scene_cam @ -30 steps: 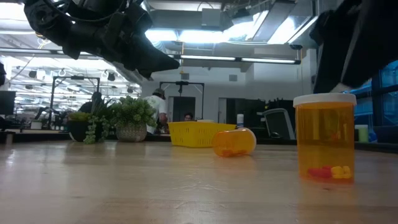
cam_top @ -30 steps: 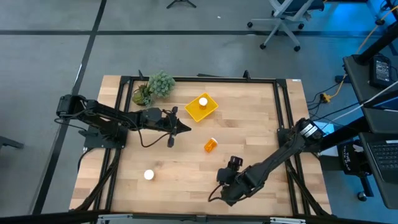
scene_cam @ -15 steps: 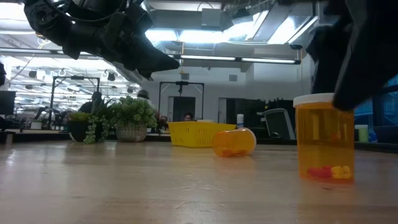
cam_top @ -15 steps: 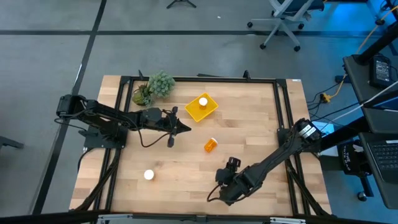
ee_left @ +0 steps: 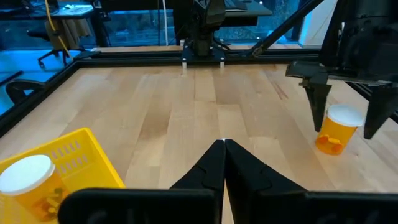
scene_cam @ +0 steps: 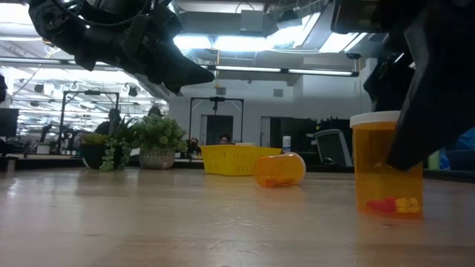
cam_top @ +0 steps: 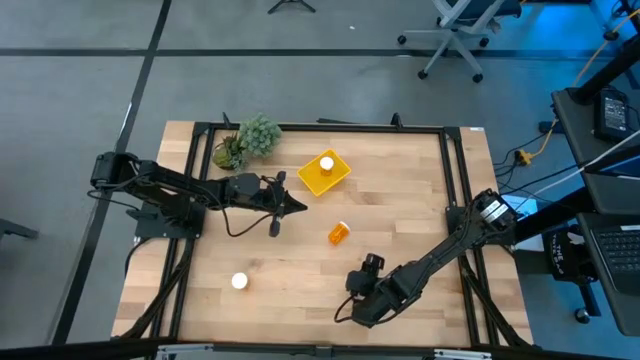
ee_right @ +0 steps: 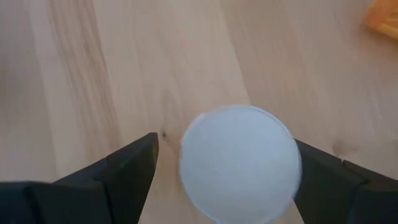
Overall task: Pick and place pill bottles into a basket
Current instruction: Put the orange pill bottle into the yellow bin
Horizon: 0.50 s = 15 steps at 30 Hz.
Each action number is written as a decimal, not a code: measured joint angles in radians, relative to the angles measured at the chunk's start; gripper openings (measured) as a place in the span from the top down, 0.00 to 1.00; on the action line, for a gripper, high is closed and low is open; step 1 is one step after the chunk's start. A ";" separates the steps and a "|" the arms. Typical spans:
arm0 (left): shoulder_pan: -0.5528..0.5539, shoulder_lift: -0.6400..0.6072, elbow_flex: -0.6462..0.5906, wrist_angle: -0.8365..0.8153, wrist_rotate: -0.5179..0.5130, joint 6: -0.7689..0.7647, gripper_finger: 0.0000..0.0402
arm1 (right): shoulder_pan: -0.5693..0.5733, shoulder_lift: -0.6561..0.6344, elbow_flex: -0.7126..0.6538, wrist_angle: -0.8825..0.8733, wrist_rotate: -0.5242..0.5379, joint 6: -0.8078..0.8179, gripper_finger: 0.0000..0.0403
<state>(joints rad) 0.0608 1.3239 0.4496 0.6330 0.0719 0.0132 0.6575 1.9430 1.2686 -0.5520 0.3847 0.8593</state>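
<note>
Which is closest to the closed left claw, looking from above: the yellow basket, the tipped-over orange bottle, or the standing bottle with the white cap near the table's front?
From the left gripper:
1. Yellow square plastic basket, just beyond it.
2. Tipped orange pill bottle, mid-table.
3. Upright white-capped bottle, front left.

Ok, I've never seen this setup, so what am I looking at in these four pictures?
Two dark robot arms work at a wooden table. One picture looks straight down, one sits at tabletop level, and one comes from each wrist. The left end effector is shut and empty, beside the yellow basket, which holds one pill bottle. The right end effector is open, its fingers either side of an upright bottle without gripping it. Another bottle lies on its side mid-table, and one more stands apart. A potted plant sits in the corner.
</note>
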 joint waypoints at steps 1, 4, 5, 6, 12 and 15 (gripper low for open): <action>0.000 0.000 0.000 0.000 0.000 0.000 0.98 | 0.000 0.000 0.000 0.003 0.000 -0.001 0.20; 0.000 0.000 0.000 0.000 0.000 0.000 0.99 | 0.000 0.000 0.000 0.002 0.001 -0.002 0.22; 0.000 0.000 0.000 0.000 0.000 0.000 0.99 | 0.000 0.000 0.000 0.002 0.001 -0.002 0.24; 0.000 0.000 0.000 0.000 0.000 0.000 0.99 | 0.000 0.000 0.000 0.002 0.001 -0.002 0.25; 0.000 0.000 0.000 0.000 0.000 0.000 0.98 | 0.000 0.000 0.000 0.001 0.001 -0.005 0.41; 0.000 0.000 0.000 0.000 0.000 0.000 0.98 | 0.000 0.000 0.000 0.001 0.001 -0.006 0.50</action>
<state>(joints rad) 0.0608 1.3239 0.4496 0.6329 0.0719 0.0132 0.6575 1.9427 1.2682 -0.5510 0.3857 0.8536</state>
